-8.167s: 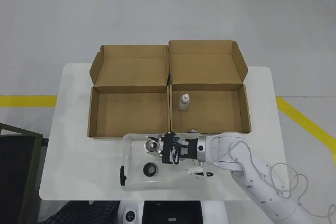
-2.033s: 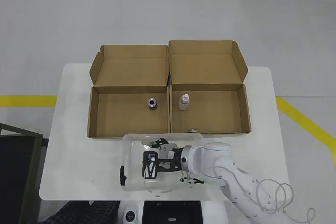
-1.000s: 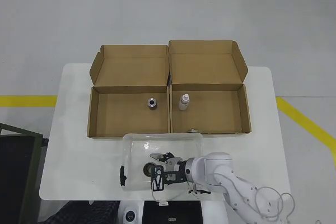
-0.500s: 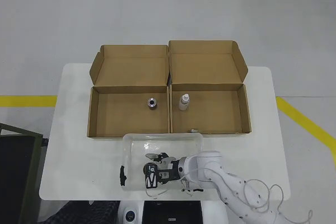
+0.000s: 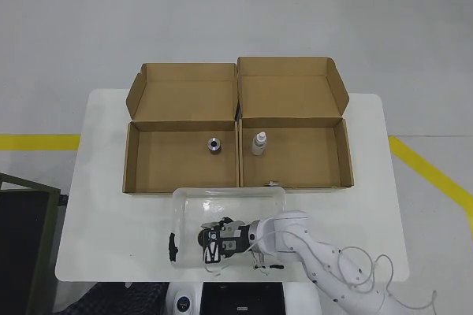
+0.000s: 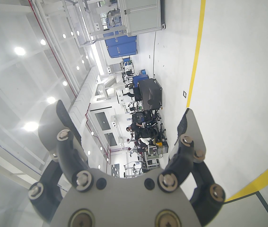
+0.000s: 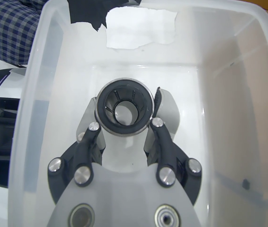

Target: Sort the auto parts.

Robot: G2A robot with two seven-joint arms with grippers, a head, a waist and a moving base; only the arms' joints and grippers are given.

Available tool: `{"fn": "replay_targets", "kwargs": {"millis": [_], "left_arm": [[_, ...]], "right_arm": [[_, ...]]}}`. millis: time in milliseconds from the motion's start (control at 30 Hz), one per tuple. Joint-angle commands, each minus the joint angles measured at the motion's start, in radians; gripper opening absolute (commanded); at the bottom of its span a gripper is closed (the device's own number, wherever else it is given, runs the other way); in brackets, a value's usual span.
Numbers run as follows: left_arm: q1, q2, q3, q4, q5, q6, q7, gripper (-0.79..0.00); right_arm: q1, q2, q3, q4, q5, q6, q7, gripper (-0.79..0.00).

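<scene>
From above, the right gripper (image 5: 213,246) sits inside a clear plastic bin (image 5: 229,190) at the table's (image 5: 102,197) near edge. In the left wrist view, the left gripper (image 6: 124,109) has its fingers spread, with nothing between them. In the right wrist view, the right gripper's fingers are closing on a black ring (image 7: 124,90) inside the bin.

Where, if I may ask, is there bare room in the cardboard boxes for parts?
Left box: bare beside the metal sleeve at the back. Right box: right half bare, white bottle at left. Crowded: clear bin, around the right gripper closing on a bearing.
</scene>
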Motion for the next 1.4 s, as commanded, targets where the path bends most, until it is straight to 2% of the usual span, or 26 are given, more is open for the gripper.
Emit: {"fn": "replay_targets", "kwargs": {"millis": [0,33,600,1367], "left_arm": [[0.000,0.000,0.000,0.000,0.000,0.000,0.000,0.000],[0.000,0.000,0.000,0.000,0.000,0.000,0.000,0.000],[0.000,0.000,0.000,0.000,0.000,0.000,0.000,0.000],[0.000,0.000,0.000,0.000,0.000,0.000,0.000,0.000]], "right_arm": [[0.004,0.000,0.001,0.002,0.005,0.000,-0.005,-0.711],[0.006,0.000,0.002,0.003,0.009,0.001,-0.009,-0.785],[-0.013,0.019,0.070,-0.094,0.099,-0.018,-0.068,-0.785],[-0.153,0.084,0.381,-0.273,0.279,-0.032,-0.211,-0.785]]}}
